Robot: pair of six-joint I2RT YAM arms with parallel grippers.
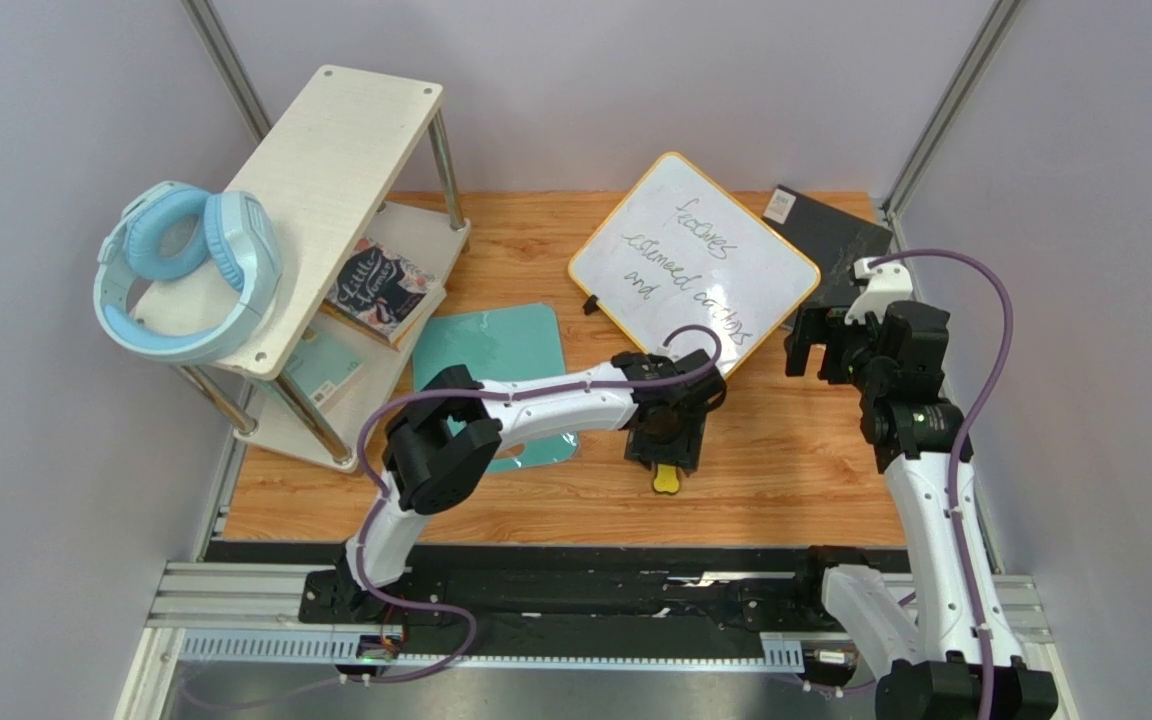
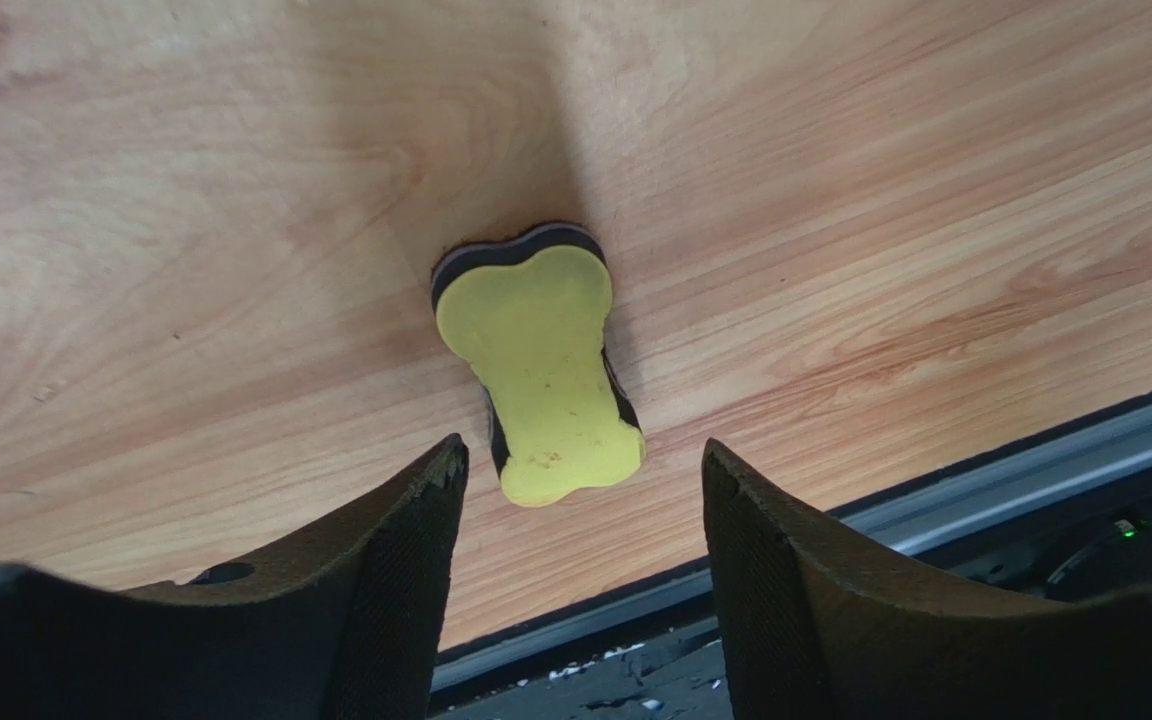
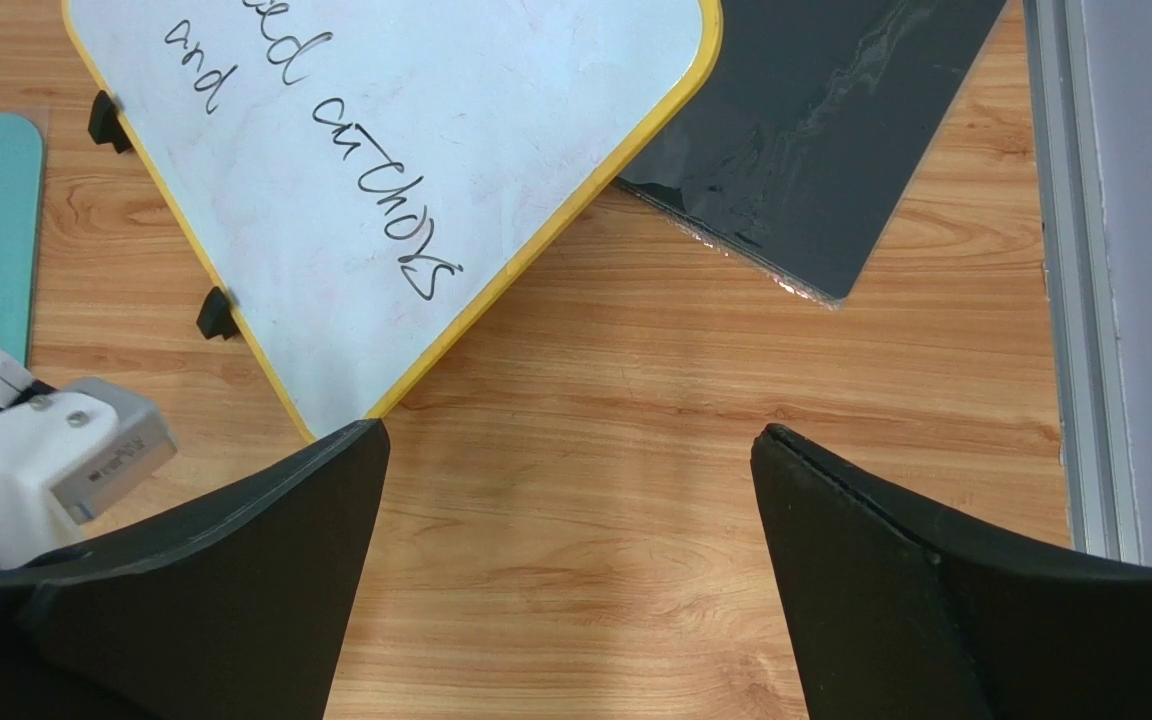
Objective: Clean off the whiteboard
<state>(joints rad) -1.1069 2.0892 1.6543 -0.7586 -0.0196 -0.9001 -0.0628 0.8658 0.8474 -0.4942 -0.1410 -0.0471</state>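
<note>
The whiteboard [image 1: 695, 258] with a yellow frame and black handwriting lies tilted at the back middle of the table; it also shows in the right wrist view [image 3: 387, 165]. A yellow bone-shaped eraser [image 1: 666, 477] with a black base lies near the table's front edge, and in the left wrist view [image 2: 545, 375]. My left gripper [image 2: 582, 465] is open and empty just above the eraser, jaws to either side of its near end. My right gripper [image 3: 567, 450] is open and empty over bare wood, near the whiteboard's near-right corner.
A dark grey flat panel [image 1: 835, 237] lies right of the whiteboard, partly under it. A teal cutting board [image 1: 495, 360] lies left, under my left arm. A wooden shelf [image 1: 319, 225] with blue headphones [image 1: 184, 270] and books stands at the left. A metal rail [image 2: 988, 480] runs along the front edge.
</note>
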